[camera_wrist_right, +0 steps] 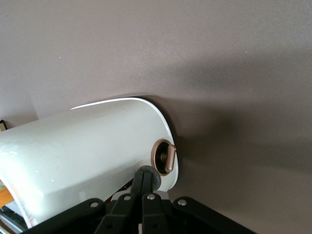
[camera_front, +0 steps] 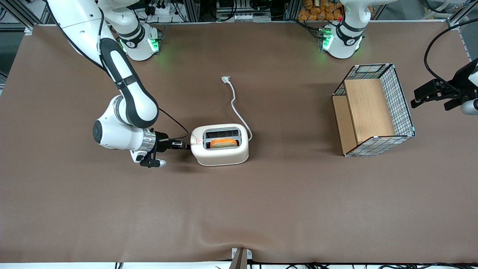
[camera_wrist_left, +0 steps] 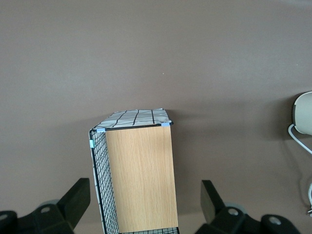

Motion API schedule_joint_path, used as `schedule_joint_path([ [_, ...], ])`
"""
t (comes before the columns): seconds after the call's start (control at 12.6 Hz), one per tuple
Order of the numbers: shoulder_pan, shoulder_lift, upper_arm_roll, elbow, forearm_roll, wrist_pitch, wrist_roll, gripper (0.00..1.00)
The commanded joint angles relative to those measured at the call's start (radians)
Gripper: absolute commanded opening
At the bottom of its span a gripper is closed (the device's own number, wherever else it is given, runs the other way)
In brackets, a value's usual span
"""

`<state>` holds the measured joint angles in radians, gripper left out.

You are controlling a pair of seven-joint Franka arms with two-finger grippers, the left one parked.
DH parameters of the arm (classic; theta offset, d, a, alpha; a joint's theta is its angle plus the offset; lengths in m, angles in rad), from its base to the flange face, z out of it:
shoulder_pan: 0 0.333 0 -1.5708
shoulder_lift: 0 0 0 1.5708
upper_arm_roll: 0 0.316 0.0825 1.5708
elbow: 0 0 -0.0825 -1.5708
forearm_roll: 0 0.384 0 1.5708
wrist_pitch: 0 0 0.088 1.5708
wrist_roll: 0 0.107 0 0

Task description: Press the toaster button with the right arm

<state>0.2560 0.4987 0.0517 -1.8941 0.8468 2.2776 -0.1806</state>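
The white toaster (camera_front: 220,145) stands mid-table with an orange toast slice (camera_front: 223,143) in the slot nearer the front camera. My right arm's gripper (camera_front: 188,145) slants down at the toaster's narrow end face, the one toward the working arm's end. In the right wrist view the gripper (camera_wrist_right: 145,176) is shut, and its joined fingertips touch the grey round toaster button (camera_wrist_right: 156,178) on the toaster (camera_wrist_right: 92,151). A brown dial (camera_wrist_right: 165,157) sits right beside the button. In the front view the button is hidden by the fingertips.
The toaster's white cord (camera_front: 235,104) runs away from the front camera and ends in a plug (camera_front: 225,79). A wire-and-wood basket (camera_front: 373,110) stands toward the parked arm's end, and it also shows in the left wrist view (camera_wrist_left: 139,175).
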Motion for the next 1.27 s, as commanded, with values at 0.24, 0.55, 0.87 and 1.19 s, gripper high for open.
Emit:
schedule_joint_path([
  [0.24,-0.043,0.038,-0.01,0.191,0.022,-0.211,0.137,0.54],
  [0.55,-0.054,0.037,-0.064,0.294,-0.05,-0.352,0.176,1.0],
  [0.87,-0.051,0.038,-0.085,0.444,-0.242,-0.48,0.178,1.0],
  [1.19,-0.075,0.043,-0.081,0.619,-0.411,-0.66,0.164,1.0],
])
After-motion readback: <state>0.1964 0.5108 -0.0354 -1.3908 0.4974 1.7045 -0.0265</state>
